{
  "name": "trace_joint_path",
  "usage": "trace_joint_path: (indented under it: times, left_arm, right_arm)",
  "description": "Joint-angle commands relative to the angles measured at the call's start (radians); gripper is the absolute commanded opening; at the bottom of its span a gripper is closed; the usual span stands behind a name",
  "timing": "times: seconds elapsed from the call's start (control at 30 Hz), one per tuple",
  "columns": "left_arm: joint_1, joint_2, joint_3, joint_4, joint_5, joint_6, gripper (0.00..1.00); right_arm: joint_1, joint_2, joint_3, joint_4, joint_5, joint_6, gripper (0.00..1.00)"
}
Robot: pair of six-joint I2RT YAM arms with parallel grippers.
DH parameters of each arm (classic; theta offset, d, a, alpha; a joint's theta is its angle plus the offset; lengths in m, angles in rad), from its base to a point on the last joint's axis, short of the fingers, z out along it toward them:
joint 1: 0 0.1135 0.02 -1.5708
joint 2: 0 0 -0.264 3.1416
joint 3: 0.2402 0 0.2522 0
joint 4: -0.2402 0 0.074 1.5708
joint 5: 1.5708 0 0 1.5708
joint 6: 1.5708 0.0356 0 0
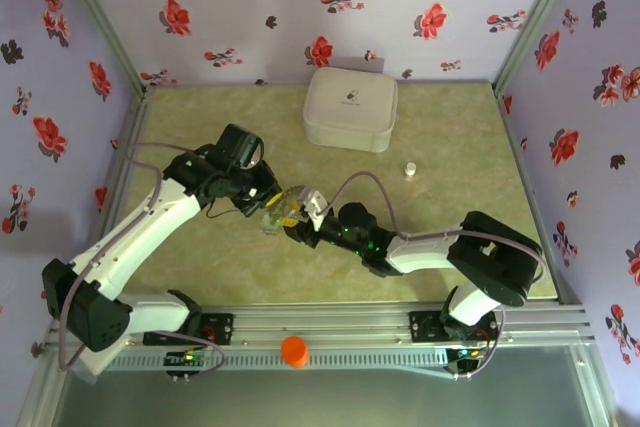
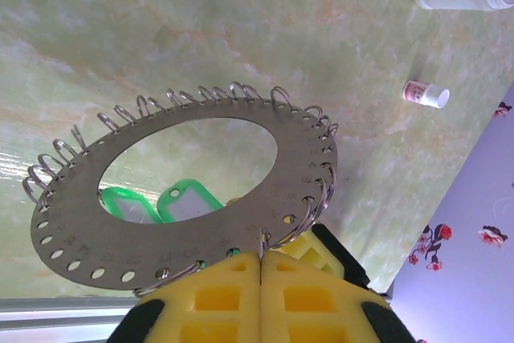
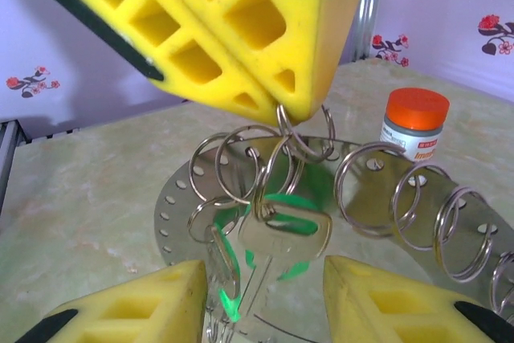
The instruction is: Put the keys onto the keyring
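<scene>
A white box (image 1: 350, 107) stands at the back of the table (image 1: 200, 127). In front of it, toward the arm bases and a little to its left, the two arms meet over the keyring (image 2: 305, 168). The keyring is a flat metal disc with a wide oval hole, small holes punched along its band, and many split wire rings threaded around its rim.

The left gripper (image 2: 261, 259) has its yellow fingers (image 2: 217, 295) pressed flat together. Between the tips it pinches one split ring on the side of the disc away from the box, and the disc hangs tilted from that ring, lifted off the table.

In the right wrist view a silvery key (image 3: 285, 234) hangs from one of the split rings just below that pinch, with its blade pointing down. The right gripper (image 3: 261, 275) comes in from the right side of the disc. Its jaws stand well apart, one finger on each side of the hanging key, and neither pad appears to touch it.

Two green plastic pieces (image 2: 173, 197) show through the hole in the disc. I cannot tell whether they lie on the table or hang from the rings.

An orange-capped bottle (image 3: 414, 122) stands upright just beyond the disc. A small white vial (image 1: 409, 169) stands in front of the box's right corner, well apart from the grippers.
</scene>
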Motion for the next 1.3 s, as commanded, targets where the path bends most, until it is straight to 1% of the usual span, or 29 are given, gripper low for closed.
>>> trace_joint_path:
  times: [0.0, 0.23, 0.5, 0.73, 0.83, 1.03, 1.13, 1.27]
  left_arm:
    - [0.008, -0.025, -0.007, 0.021, 0.040, -0.005, 0.00]
    - [0.008, -0.028, -0.008, 0.024, 0.074, 0.014, 0.00]
    - [0.009, -0.026, -0.011, 0.015, 0.084, 0.015, 0.00]
    - [0.011, -0.013, 0.003, 0.014, 0.089, 0.024, 0.00]
    - [0.012, -0.012, 0.005, 0.014, 0.089, 0.026, 0.00]
    - [0.014, -0.012, 0.005, 0.017, 0.094, 0.019, 0.00]
    - [0.015, -0.015, 0.003, 0.018, 0.094, 0.018, 0.00]
    - [0.014, -0.018, -0.005, 0.027, 0.094, 0.007, 0.00]
  right_arm:
    - [-0.013, 0.015, 0.012, 0.067, -0.043, -0.003, 0.43]
    - [-0.030, 0.034, 0.007, 0.114, -0.084, 0.023, 0.45]
    - [-0.039, 0.024, -0.011, 0.139, -0.122, 0.037, 0.31]
    - [-0.045, -0.007, -0.029, 0.120, -0.147, 0.038, 0.23]
    - [-0.045, -0.015, -0.031, 0.110, -0.153, 0.038, 0.15]
    - [-0.047, -0.016, -0.023, 0.103, -0.175, 0.044, 0.04]
    - [-0.049, -0.018, -0.024, 0.093, -0.173, 0.049, 0.01]
    - [-0.059, -0.008, -0.038, 0.082, -0.137, 0.073, 0.00]
